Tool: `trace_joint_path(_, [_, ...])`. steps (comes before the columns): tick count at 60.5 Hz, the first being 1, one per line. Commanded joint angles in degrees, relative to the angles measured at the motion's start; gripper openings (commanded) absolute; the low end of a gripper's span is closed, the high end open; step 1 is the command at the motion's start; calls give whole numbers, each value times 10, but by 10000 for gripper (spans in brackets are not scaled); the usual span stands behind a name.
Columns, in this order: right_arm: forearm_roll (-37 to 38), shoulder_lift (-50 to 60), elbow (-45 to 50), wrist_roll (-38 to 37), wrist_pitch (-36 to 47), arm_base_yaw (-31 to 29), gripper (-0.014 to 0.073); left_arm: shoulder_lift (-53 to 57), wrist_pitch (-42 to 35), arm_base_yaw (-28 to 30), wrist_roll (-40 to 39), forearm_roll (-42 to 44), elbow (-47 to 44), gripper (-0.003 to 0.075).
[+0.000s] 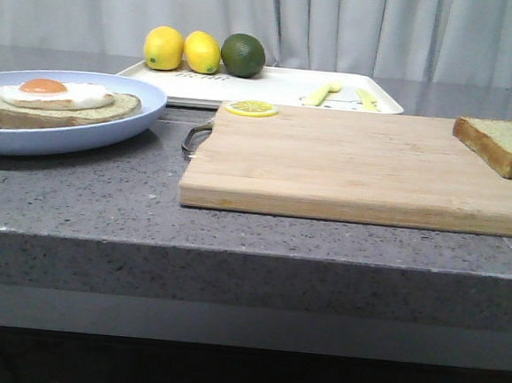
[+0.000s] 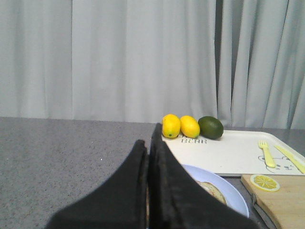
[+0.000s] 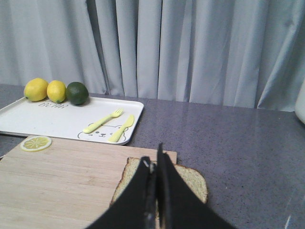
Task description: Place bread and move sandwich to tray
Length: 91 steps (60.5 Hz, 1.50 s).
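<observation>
The cutting board (image 1: 355,168) lies bare across its middle, with only a lemon slice (image 1: 251,109) at its far left corner and the bread (image 1: 506,145) at its far right. On the tray (image 1: 282,87), two lemons (image 1: 164,48) and a lime (image 1: 243,55) crowd the far left edge, while a fork (image 1: 320,94) and knife (image 1: 367,99) lie towards the right. The plate (image 1: 110,127) sits just beside the board's left end.

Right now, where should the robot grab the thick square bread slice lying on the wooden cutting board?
Probably by its brown crust edges. The thick square bread slice lies flat at the right end of the wooden cutting board, so coming down from above and pinching two opposite crust sides looks best. The right gripper, fingers together now, hangs back from it and would need to open first.
</observation>
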<state>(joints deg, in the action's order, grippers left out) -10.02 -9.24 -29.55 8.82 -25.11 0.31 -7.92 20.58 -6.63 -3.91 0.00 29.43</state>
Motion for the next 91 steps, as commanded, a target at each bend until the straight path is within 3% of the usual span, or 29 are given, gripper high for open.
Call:
trace_joint_path(1, [6,-56,-61,2,-10,-3,-67,-54,17,1,-4,0,62,-17])
trace_joint_path(10, [6,-137,-117,2,-83,-3,-67,-130,90,1,0,0,118,-17])
trace_joint_path(38, [5,-297,-116,2,-112,-3,-64,-258,87,1,0,0,119,-17])
trace_joint_path(43, [5,-314,-116,2,-113,-3,12,-270,87,1,0,7,119,-2])
trace_joint_path(47, [5,-325,-116,2,-110,-3,150,-275,87,1,0,20,119,62])
trace_joint_path(53, [5,-339,-116,2,-101,-3,420,-275,84,1,0,39,119,253])
trace_joint_path(59, [5,-347,-116,2,-88,-3,575,-275,83,1,0,39,119,410])
trace_joint_path(62, [5,-351,-116,2,-82,-3,601,-275,83,1,0,39,119,445])
trace_joint_path(73, [-8,-362,-132,2,-91,-3,601,-275,83,1,0,39,119,441])
trace_joint_path(91, [-14,-483,-291,2,-279,-3,601,-275,83,1,0,39,119,441])
